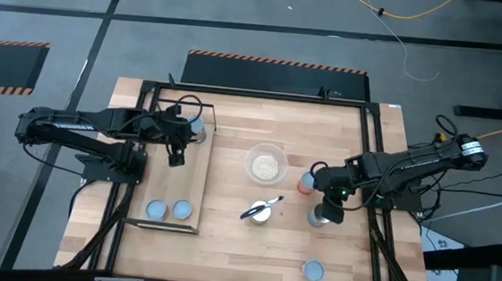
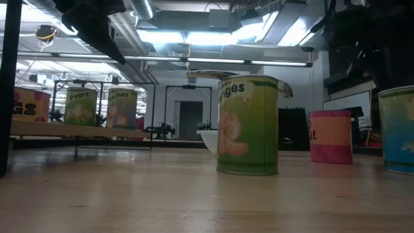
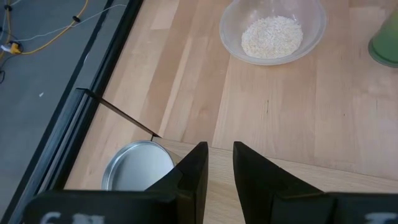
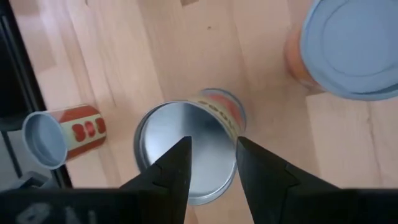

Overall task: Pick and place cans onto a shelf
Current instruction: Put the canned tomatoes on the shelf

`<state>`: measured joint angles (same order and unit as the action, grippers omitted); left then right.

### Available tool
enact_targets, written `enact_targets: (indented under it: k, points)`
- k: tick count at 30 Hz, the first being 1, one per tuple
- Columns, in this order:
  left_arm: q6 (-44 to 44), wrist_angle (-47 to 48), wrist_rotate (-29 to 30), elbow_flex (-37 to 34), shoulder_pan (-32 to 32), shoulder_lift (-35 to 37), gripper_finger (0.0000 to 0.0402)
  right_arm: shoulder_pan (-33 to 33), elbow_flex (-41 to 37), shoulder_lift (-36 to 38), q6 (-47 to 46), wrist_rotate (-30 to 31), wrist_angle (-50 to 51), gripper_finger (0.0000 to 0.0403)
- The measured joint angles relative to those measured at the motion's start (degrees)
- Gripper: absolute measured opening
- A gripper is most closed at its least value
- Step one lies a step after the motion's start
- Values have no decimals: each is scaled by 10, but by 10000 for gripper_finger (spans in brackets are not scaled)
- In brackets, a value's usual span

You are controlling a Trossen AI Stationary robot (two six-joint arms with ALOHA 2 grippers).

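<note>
Above a silver-topped can (image 4: 186, 152), the right gripper (image 4: 211, 165) hovers, fingers slightly apart, seemingly not touching; left gripper (image 3: 217, 168) narrowly parted over the shelf (image 1: 196, 177), empty.

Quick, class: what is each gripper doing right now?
Left gripper: empty, fingers slightly apart, above the shelf.
Right gripper: fingers slightly apart, not holding, above a can.

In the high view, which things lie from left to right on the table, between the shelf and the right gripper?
Shelf → bowl of grains → red can → right gripper.
</note>
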<state>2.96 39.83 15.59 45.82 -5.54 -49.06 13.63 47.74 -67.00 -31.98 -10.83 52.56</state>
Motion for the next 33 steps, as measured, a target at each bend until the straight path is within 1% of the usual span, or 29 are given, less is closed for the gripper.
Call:
enact_targets:
  k: [7,16,20,27,33]
  points:
    - [0,0,0,0,0,0,69,0,-2,0,17,27,1,131]
    - [0,0,0,0,0,0,69,0,-46,3,6,13,-18,128]
    - [0,0,0,0,0,0,69,0,-42,2,10,11,-28,100]
    - [0,0,0,0,0,0,69,0,-42,1,7,-9,-39,12]
    - [0,0,0,0,0,0,69,0,-38,-1,-6,-15,-54,5]
